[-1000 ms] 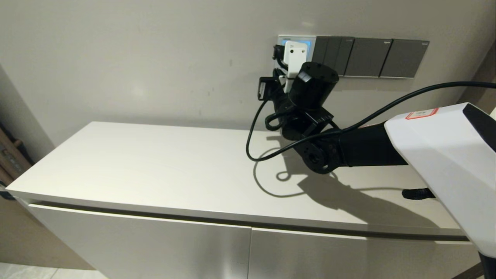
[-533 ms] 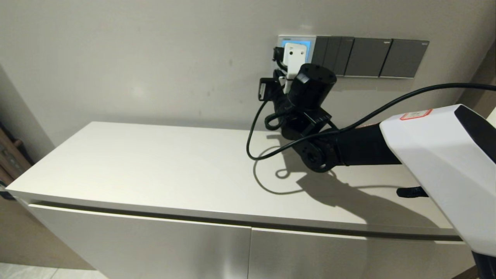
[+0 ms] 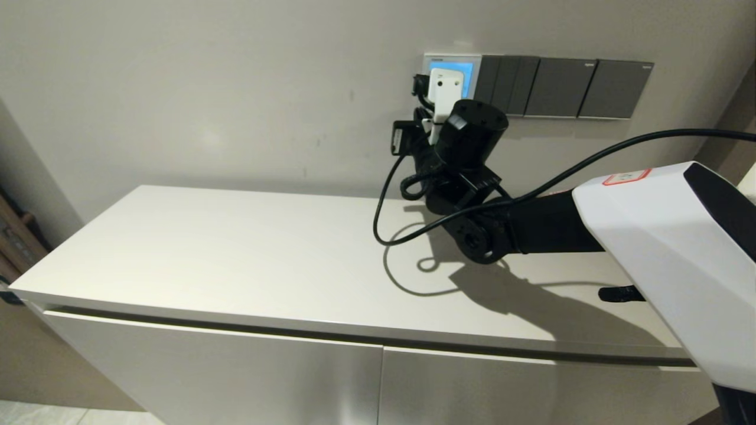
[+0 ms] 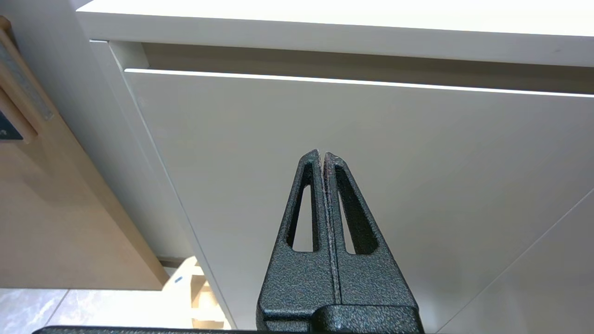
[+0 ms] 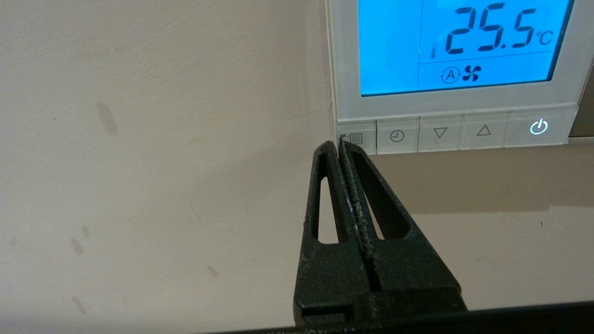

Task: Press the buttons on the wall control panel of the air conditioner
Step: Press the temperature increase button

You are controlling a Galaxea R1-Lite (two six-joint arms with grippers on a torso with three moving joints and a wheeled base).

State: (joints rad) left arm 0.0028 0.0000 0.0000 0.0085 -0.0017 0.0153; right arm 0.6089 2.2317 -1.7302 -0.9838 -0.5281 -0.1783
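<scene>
Blue screen: lit on the white wall control panel, reading 25.5 °C.
Buttons: a row set along the panel's bottom edge.
Right pincer: pressed together, tips at the leftmost button's lower corner.
Left pincer: pressed together, held before the cabinet front below the tabletop.

My head camera looks forward and down over the white cabinet to the wall. My right wrist camera sits close to that wall, facing the control panel along my right gripper; both views share the panel. My left wrist camera sits low, close to the cabinet front, looking along my left gripper.
</scene>
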